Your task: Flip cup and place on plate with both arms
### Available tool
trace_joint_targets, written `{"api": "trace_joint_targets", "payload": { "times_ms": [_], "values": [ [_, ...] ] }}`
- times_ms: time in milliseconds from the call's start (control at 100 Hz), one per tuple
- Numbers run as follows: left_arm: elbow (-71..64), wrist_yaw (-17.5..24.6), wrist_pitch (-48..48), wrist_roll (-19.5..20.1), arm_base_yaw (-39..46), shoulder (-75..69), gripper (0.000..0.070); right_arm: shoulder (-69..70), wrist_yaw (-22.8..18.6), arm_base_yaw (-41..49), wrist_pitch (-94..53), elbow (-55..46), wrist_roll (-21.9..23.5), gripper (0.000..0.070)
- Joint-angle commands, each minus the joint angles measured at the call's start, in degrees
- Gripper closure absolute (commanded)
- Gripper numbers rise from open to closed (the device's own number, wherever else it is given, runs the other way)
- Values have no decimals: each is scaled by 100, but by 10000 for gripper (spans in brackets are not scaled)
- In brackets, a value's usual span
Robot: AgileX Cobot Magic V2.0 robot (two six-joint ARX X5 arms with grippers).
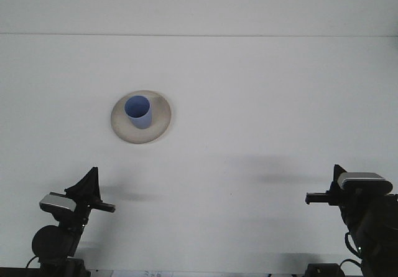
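On the plate (160,122), blue cup (138,112), upright, mouth up

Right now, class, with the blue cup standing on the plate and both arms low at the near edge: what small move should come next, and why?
Probably none beyond holding back: the blue cup stands mouth-up on the plate, untouched by either gripper.

We seem to be in a robot lab or test bench: a bare white table (249,103) fills the view, with two black arm mounts at seven and five o'clock and a plain white wall (199,3) at twelve.
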Motion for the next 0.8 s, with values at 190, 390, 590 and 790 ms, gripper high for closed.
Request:
{"api": "trace_joint_targets", "payload": {
  "times_ms": [190,390,590,790],
  "values": [
    [-109,22,68,2,0,-7,683,2,0,7,66,42,-22,700],
    [-109,22,68,4,0,-7,683,-455,101,-7,1016,-590,-22,700],
    [-109,22,68,4,0,-7,683,-1714,114,-9,2743,-2120,-22,700],
    [-109,22,68,4,0,-7,683,-2649,125,-7,3296,-3366,-22,700]
  ]
}}
